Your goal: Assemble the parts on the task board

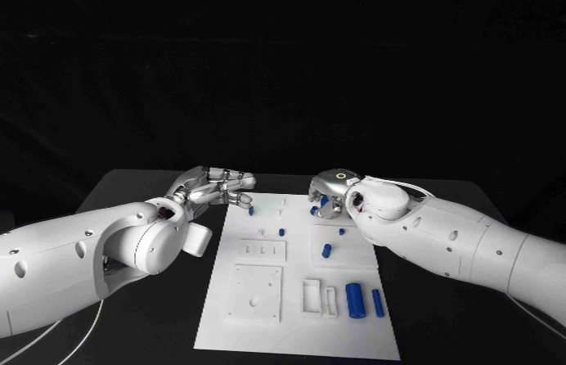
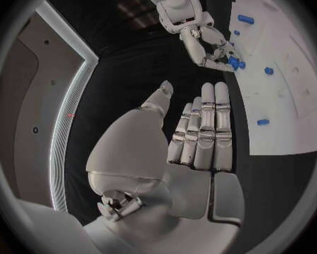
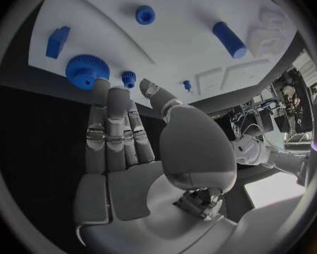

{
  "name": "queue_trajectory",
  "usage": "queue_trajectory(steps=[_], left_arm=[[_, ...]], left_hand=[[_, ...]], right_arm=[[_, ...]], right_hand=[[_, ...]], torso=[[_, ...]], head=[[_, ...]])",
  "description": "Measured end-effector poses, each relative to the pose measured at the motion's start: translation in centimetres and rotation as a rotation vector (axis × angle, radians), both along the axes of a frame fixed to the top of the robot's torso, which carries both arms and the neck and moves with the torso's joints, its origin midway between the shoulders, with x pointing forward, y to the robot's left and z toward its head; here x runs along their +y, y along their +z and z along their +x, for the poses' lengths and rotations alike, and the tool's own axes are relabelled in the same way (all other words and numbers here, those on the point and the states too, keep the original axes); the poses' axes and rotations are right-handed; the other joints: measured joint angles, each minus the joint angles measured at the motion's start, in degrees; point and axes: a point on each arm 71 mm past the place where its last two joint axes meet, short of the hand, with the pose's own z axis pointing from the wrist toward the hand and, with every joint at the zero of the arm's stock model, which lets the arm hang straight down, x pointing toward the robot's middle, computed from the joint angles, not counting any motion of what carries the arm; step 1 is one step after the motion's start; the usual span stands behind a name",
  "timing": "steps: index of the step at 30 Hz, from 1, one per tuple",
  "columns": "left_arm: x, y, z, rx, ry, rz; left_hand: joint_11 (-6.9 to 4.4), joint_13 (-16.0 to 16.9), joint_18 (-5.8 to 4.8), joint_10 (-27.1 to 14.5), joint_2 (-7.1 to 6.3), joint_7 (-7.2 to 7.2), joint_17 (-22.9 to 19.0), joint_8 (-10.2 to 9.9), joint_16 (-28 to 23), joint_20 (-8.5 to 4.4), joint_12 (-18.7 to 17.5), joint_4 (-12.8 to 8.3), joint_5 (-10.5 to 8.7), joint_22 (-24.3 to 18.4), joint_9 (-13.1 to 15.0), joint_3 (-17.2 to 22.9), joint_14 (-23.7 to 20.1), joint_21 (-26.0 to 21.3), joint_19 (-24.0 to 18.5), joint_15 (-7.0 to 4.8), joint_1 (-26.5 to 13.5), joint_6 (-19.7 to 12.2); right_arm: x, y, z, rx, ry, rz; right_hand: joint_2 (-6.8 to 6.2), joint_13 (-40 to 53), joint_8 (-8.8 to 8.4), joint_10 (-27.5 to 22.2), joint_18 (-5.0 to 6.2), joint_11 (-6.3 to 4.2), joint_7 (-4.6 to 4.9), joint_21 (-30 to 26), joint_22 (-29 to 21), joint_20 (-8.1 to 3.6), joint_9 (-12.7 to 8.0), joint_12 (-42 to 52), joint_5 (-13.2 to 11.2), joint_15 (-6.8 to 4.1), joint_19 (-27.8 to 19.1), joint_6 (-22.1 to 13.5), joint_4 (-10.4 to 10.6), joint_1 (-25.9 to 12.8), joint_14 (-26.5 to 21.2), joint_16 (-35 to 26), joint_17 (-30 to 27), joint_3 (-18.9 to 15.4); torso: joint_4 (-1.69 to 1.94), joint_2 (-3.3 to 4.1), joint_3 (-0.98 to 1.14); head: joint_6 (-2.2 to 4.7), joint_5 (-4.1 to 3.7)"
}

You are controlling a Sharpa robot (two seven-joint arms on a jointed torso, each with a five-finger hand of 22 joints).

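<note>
The left hand (image 2: pixel 194 147) hovered with fingers straight and apart, holding nothing, near the white rectangular task board (image 1: pixel 295 299). The right hand (image 3: pixel 130 147), fingers extended, touched a large blue toothed gear (image 3: pixel 87 69) at the board's far edge; grip could not be told.

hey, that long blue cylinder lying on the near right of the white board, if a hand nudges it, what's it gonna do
The blue cylinder lies on its round side on the flat task board, so a sideways nudge would probably roll it. It looks like rigid, smooth plastic, likely stiff and light, perhaps slippery between metal fingers.
</note>
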Motion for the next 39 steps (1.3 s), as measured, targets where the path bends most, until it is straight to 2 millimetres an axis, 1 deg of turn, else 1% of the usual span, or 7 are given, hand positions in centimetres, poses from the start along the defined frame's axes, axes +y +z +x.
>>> queue_trajectory(steps=[5, 13, 17, 23, 31, 34, 39], left_arm=[[-0.03, 0.0, -0.02, 0.0, -0.001, 0.0], [-0.09, 0.01, -0.06, 0.0, -0.003, 0.0], [-0.09, 0.01, -0.06, 0.0, -0.003, 0.0], [-0.05, 0.01, -0.05, 0.0, -0.002, 0.0], [-0.02, 0.0, -0.04, 0.001, -0.002, 0.001], [-0.02, 0.0, -0.03, 0.001, -0.001, 0.001], [0.0, 0.0, -0.02, 0.001, -0.001, 0.001]], left_hand=[[0.0, 0.0, 0.0, 0.0, 0.0, 0.0, 0.05, 0.0, 0.0, 0.0, 0.0, 0.16, 0.0, 0.0, 0.0, 0.16, 0.0, 0.0, 0.0, 0.0, 0.0, 0.0], [0.0, 0.0, -0.01, 0.0, 0.0, 0.0, 0.07, 0.0, 0.4, 0.0, 0.0, 0.16, 0.0, -0.01, 0.0, 0.16, 0.0, 0.22, 0.0, 0.0, 0.0, 0.0], [0.0, 0.0, -0.01, 0.0, 0.0, 0.0, 0.1, 0.0, 0.4, 0.0, 0.0, 0.16, 0.0, -0.01, 0.0, 0.16, 0.0, 0.22, 0.0, 0.0, 0.0, 0.0], [0.0, -0.01, -0.02, 0.0, 0.0, 0.0, 0.09, 0.0, 0.4, 0.0, 0.0, 0.16, 0.0, -0.01, 0.0, 0.16, 0.0, 0.22, 0.0, 0.0, 0.0, 0.0], [0.21, -0.01, -0.01, -0.2, 0.0, 0.0, 0.18, 0.0, 0.4, 0.0, 0.0, 0.32, 0.0, -0.01, 0.0, 0.32, 0.0, 0.58, 0.0, 0.0, 0.0, 0.0], [0.21, -0.01, -0.02, -0.2, 0.0, 0.0, 0.18, 0.0, 0.4, 0.0, 0.0, 0.32, 0.0, -0.01, 0.0, 0.32, 0.0, 0.66, 0.0, 0.0, 0.0, 0.0], [0.21, -0.01, -0.02, -0.2, 0.0, 0.0, 0.17, 0.0, 0.4, 0.01, 0.0, 0.32, 0.0, -0.01, 0.0, 0.32, 0.0, 0.66, 0.0, 0.0, 0.0, 0.0]], right_arm=[[0.03, -0.15, 0.13, -0.002, -0.009, -0.006], [0.06, -0.24, 0.34, -0.006, -0.019, -0.011], [0.05, -0.29, 0.38, -0.006, -0.021, -0.012], [-0.14, -0.31, 0.43, -0.007, -0.028, -0.016], [-0.09, -0.34, 0.35, -0.007, -0.028, -0.018], [0.02, -0.32, 0.29, -0.008, -0.026, -0.018], [0.04, -0.18, 0.31, -0.014, -0.026, -0.018]], right_hand=[[-0.1, 0.0, 0.0, 0.0, 0.02, 0.0, 0.0, -1.0, 1.23, 0.01, 0.0, 0.0, -1.11, 0.0, 0.41, 0.0, -0.07, 0.1, 0.0, 0.0, -0.23, 0.86], [-0.22, -0.01, 0.0, 0.0, 0.03, 0.0, -0.15, -2.17, 2.98, 0.01, 0.0, 0.0, -1.76, -0.01, 0.81, 0.15, -0.09, 0.23, 0.0, 0.0, -0.23, 2.42], [-0.25, 0.0, 0.0, 0.44, 0.02, -0.39, -0.36, -2.44, 3.8, -0.19, 0.0, 0.0, -2.06, -0.01, 1.01, 0.35, -0.07, 0.2, 0.01, 0.0, -0.24, 3.75], [-0.77, -0.01, 0.0, 1.15, 0.0, -0.31, -0.3, -2.83, 5.89, -0.4, -0.01, 0.0, -2.27, -0.22, 1.21, 1.01, -0.24, -0.32, -0.2, 0.24, -0.15, 5.93], [-0.71, -0.01, 0.02, 4.09, -0.15, -1.12, -0.55, -3.06, 6.59, -0.6, 0.2, 0.0, -2.48, -0.42, 1.42, 3.29, -0.14, -0.33, -0.4, 0.24, -0.08, 7.13], [-0.03, -0.02, 0.16, 5.28, -0.17, -1.57, -0.66, -3.06, 6.58, -0.72, 0.25, 0.0, -3.33, -0.49, 1.29, 4.54, -0.69, -0.08, -0.47, 0.23, -0.09, 7.71], [0.18, -0.01, 0.1, 6.3, -0.25, -1.77, -0.83, -2.7, 6.58, -1.01, 0.23, -0.01, -3.33, -0.79, 1.0, 5.42, -0.68, -0.31, -0.44, 0.23, 0.03, 8.12]], torso=[[0.21, 0.43, -0.03], [0.41, 1.02, -0.14], [0.46, 1.24, -0.17], [0.43, 1.48, -0.17], [0.46, 1.76, -0.17], [0.51, 1.83, -0.18], [0.52, 1.98, -0.2]], head=[[0.2, -0.11], [0.57, -0.13], [0.64, -0.21], [0.69, -0.23], [0.87, -0.27], [0.97, -0.3], [1.11, -0.31]])
